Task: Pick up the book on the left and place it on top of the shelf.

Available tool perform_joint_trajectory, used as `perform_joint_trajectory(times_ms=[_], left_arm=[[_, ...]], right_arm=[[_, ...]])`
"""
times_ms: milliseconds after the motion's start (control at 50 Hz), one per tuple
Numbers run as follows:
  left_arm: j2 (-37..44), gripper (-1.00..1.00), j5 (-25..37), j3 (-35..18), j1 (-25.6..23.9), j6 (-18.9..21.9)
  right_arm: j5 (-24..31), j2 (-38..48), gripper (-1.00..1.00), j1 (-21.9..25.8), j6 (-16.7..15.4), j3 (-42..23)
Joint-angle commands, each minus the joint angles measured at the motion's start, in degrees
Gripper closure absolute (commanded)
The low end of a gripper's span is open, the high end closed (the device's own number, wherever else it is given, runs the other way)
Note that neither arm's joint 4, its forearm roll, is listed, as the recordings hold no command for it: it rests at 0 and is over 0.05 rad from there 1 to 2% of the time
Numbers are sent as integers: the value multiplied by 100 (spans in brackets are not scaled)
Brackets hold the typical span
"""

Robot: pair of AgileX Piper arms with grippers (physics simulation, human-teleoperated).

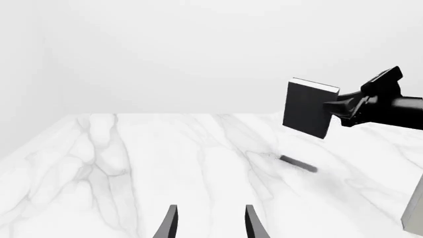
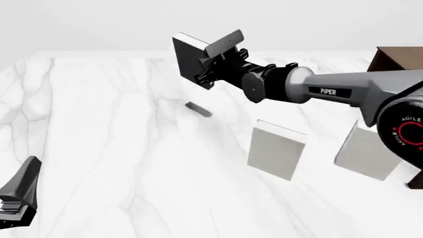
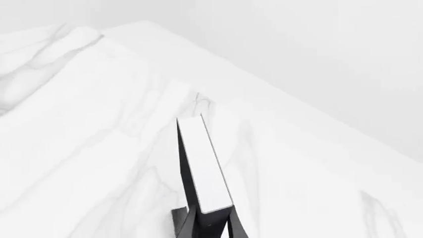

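The black book (image 2: pixel 188 62) with white page edges hangs upright in the air above the marble table, its shadow on the surface below. My right gripper (image 2: pixel 210 65) is shut on the book's right side. The left wrist view shows the same book (image 1: pixel 305 111) held by the right gripper (image 1: pixel 337 106). In the right wrist view the book (image 3: pixel 203 168) stands edge-on between the fingers of the right gripper (image 3: pixel 208 220). My left gripper (image 1: pixel 208 223) is open and empty, low at the near left (image 2: pixel 20 193). The dark brown shelf (image 2: pixel 396 58) shows partly at the far right.
Two pale grey-white books stand upright on the table, one (image 2: pixel 276 148) right of centre and one (image 2: pixel 367 153) beside the shelf. The right arm reaches leftward above them. The marble table (image 2: pixel 99 124) extends to the left.
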Motion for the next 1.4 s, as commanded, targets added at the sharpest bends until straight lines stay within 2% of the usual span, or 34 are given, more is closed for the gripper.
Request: perform_joint_trajectory(times_ms=[20, 460, 800, 1120, 1400], left_arm=[[0, -100, 0, 0, 0, 0], [0, -100, 0, 0, 0, 0], [0, -100, 0, 0, 0, 0], [0, -100, 0, 0, 0, 0], [0, -100, 0, 0, 0, 0]], right_arm=[[-149, -954, 100, -2, -1, 765], [-176, -2592, 100, -29, -134, 2173], [145, -4061, 100, -149, -305, 2950], [793, -5387, 100, -505, -563, 3480], [1547, -6601, 100, -1003, -845, 3637]])
